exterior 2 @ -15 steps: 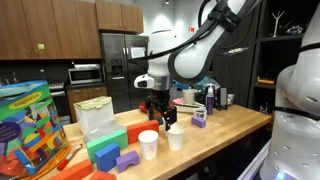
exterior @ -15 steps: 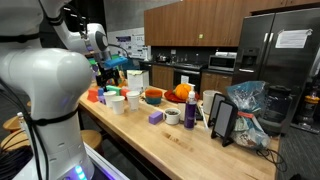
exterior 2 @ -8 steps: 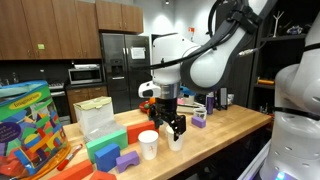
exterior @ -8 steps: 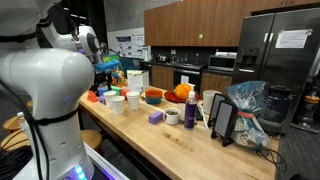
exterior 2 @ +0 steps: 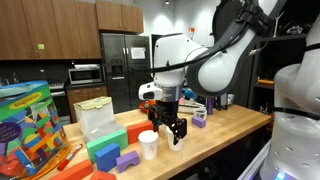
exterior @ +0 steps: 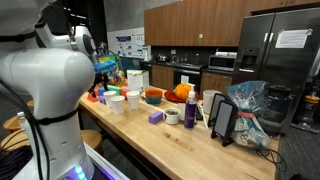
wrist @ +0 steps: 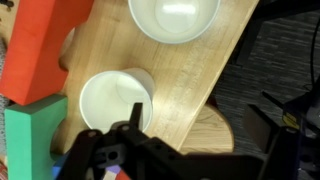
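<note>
My gripper (exterior 2: 172,130) hangs open and empty just above the wooden table's front edge, next to two white cups. In the wrist view the fingers (wrist: 196,112) are spread wide. One white cup (wrist: 115,100) lies just beside the left finger and a second white cup (wrist: 175,15) is farther off. A red block (wrist: 40,50) and a green block (wrist: 30,135) sit beside the cups. In an exterior view one white cup (exterior 2: 148,144) stands just left of the gripper. In an exterior view the cups (exterior: 117,102) show, and the gripper mostly shows beside my arm's body.
A colourful toy box (exterior 2: 30,120), a clear container (exterior 2: 95,115), a green block (exterior 2: 103,152) and purple blocks (exterior 2: 127,160) crowd one end of the table. A purple block (exterior: 155,117), white mug (exterior: 172,116), dark bottle (exterior: 190,112), tablet (exterior: 222,120) and plastic bag (exterior: 245,100) stand farther along. A round stool (wrist: 215,130) is below the table edge.
The gripper has moved down and toward the table's front edge, from behind the cups to beside them. It stays open. The cups and blocks have not moved.
</note>
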{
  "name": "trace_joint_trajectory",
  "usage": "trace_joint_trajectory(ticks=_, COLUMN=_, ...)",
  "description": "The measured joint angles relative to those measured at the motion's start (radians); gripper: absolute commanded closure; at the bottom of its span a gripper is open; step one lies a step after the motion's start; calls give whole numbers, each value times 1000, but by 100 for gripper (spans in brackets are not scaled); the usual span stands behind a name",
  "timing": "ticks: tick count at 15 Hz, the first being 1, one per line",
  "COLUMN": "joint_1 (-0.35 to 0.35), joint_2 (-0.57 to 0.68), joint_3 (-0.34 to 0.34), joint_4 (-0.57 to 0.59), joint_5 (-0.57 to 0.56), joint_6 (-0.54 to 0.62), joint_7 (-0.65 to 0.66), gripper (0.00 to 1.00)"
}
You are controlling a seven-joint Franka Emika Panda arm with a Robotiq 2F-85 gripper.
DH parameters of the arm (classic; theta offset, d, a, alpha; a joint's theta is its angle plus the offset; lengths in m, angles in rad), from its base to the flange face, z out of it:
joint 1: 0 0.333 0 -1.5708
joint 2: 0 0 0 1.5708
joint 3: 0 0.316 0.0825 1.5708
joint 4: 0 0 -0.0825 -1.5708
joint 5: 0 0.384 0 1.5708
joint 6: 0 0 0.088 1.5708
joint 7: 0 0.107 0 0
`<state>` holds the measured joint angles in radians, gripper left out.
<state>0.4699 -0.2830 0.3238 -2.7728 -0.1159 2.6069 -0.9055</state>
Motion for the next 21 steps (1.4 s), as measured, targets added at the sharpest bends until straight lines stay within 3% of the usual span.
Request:
trace_joint_trajectory(ticks=15, joint_1=-7, joint_2=92, joint_3=-43, joint_4=1, joint_5=-1, joint_6=135, joint_7=-5, gripper=0)
trace_joint_trajectory(ticks=21, joint_1=-43, joint_2=146, joint_3=-48, joint_4=2, joint_5=-16, joint_6=189, joint_7=2, gripper=0)
